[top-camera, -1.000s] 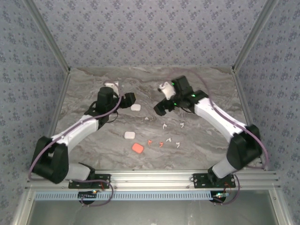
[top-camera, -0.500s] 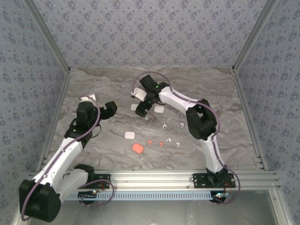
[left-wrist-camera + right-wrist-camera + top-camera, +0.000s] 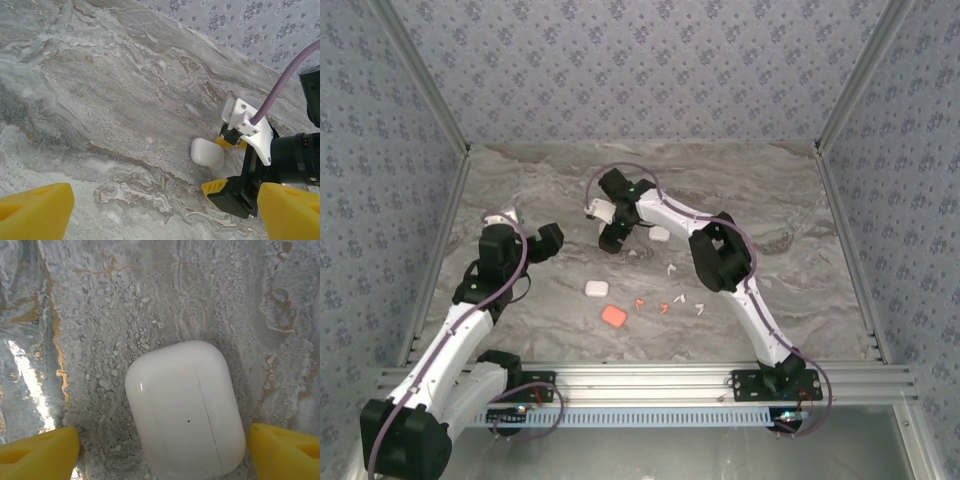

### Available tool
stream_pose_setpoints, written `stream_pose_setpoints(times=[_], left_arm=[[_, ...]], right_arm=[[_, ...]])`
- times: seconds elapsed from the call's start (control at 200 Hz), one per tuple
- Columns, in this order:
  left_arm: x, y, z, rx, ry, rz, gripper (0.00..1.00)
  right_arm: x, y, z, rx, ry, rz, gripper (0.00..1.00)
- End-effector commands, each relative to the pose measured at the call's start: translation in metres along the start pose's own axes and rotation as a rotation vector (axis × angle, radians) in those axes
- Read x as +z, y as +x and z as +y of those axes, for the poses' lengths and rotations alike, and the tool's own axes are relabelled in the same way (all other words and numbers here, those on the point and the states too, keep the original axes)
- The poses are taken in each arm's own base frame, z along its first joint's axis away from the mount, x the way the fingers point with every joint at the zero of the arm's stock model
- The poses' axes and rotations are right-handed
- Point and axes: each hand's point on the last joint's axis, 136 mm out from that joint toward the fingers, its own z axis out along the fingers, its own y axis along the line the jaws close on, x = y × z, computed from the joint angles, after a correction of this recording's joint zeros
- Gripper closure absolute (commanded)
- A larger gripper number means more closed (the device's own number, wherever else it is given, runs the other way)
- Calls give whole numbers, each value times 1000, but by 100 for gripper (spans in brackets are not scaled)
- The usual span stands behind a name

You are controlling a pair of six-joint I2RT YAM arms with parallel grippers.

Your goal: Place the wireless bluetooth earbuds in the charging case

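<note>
Your right gripper [image 3: 162, 456] swung across to case [image 3: 185, 410] near worktop [image 3: 780, 190] centre, jaws spread astride it, not clamped. Your left gripper [image 3: 162, 216] pulled back, released. Loose earbuds [image 3: 671, 268] untouched: case grab likely next.

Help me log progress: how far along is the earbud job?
Done: nothing; the earbuds lie loose on the table. In hand: the open right gripper straddles a closed white charging case. Remaining: opening it and seating every bud.
</note>
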Motion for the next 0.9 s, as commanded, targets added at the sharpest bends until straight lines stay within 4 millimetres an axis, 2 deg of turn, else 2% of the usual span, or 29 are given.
stream_pose_setpoints(times=[0.0,0.3,0.465,0.615,0.69,0.894], left_arm=[[-1,-2,3,-13,-13,-8,6],[-1,-3,3,-12,-15,-6,5],[-1,-1,0,-1,1,3,5],[-2,-3,-10,19,52,16,5],[-3,-4,-21,32,100,27,5],[-10,-10,-70,65,343,79,6]], right_arm=[[5,11,0,-8,6,60,17],[4,15,-1,-17,23,73,47],[-14,6,-5,-13,66,8,58],[-45,-4,-8,-15,108,-81,59],[-69,-9,-10,-12,143,-142,59],[-136,-3,3,-7,214,-282,59]])
